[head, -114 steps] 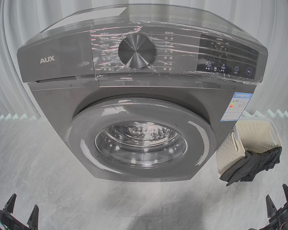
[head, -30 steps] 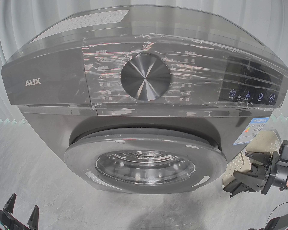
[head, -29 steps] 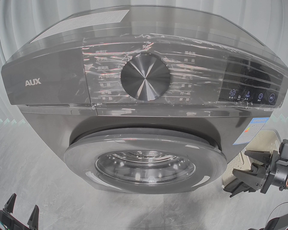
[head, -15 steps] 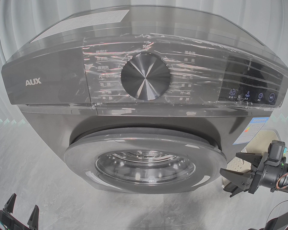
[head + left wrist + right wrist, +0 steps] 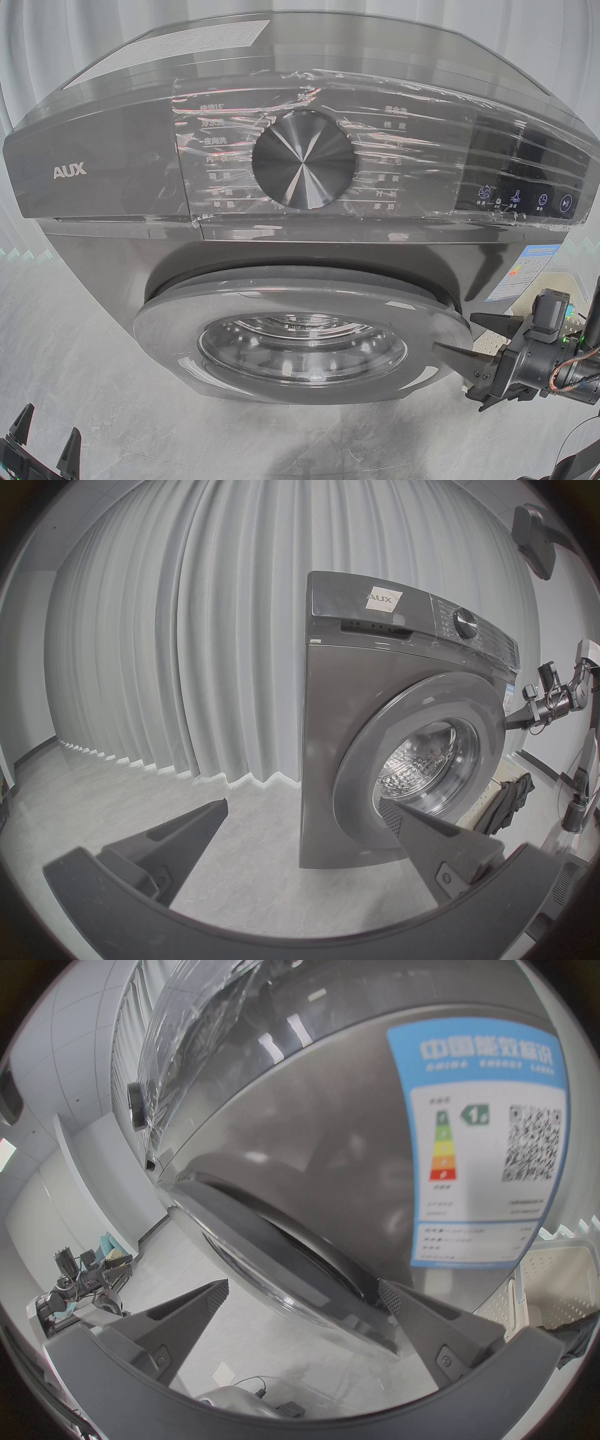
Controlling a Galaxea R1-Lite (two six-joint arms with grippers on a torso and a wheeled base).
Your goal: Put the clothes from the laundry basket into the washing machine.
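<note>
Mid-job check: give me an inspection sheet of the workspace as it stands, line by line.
Surface: grey marbled floor, with the machine and basket standing on it.
Job's things: washing machine with its door shut; laundry basket beside it on the robot's right, dark clothes draped over the rim.
Clutter: nothing seen.
Grippers: right gripper open at the door's right edge; left gripper open, low, holding nothing.
Cables: thin wire along the right wrist.
Surroundings: pale curtain behind the machine.
</note>
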